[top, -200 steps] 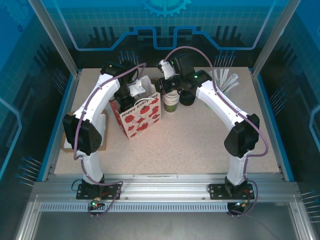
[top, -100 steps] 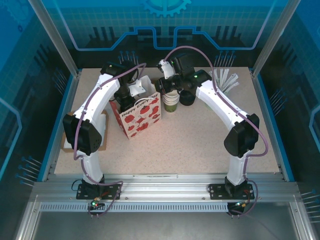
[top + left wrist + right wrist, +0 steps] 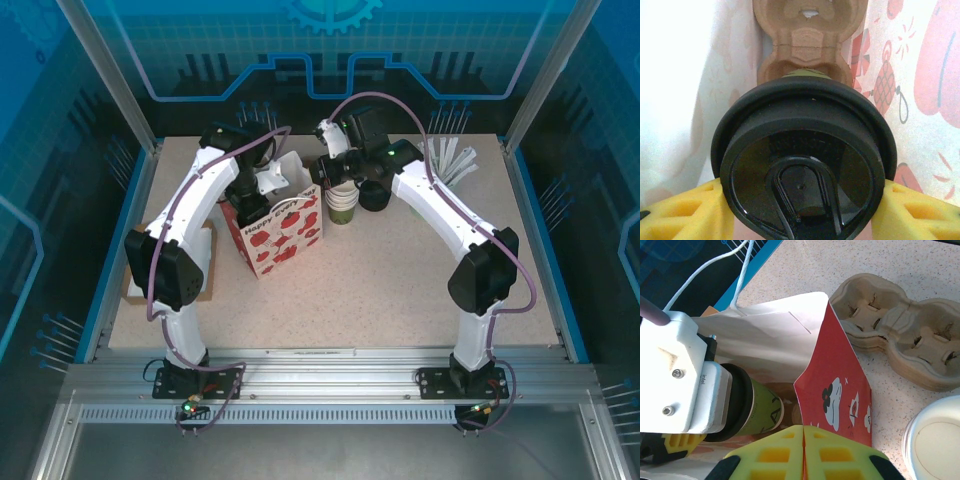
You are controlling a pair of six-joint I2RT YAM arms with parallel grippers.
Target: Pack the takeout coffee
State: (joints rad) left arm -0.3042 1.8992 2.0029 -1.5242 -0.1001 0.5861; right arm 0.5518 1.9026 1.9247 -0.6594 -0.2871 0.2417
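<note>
One takeout coffee (image 3: 802,150), gripped by the left pincer (image 3: 805,215), is inside the bag (image 3: 840,390).

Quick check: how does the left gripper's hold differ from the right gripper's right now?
The left gripper has its jaws wide, clamped on the lidded top of the takeout coffee; the right gripper has its jaws pinched together on the thin top edge of the paper bag. The left gripper reaches down inside the bag; the right gripper sits at its rim. Both have yellow fingers, and each holds something.

text: "Happy Every Day" | on: paper bag (image 3: 283,232), red-and-white front
</note>
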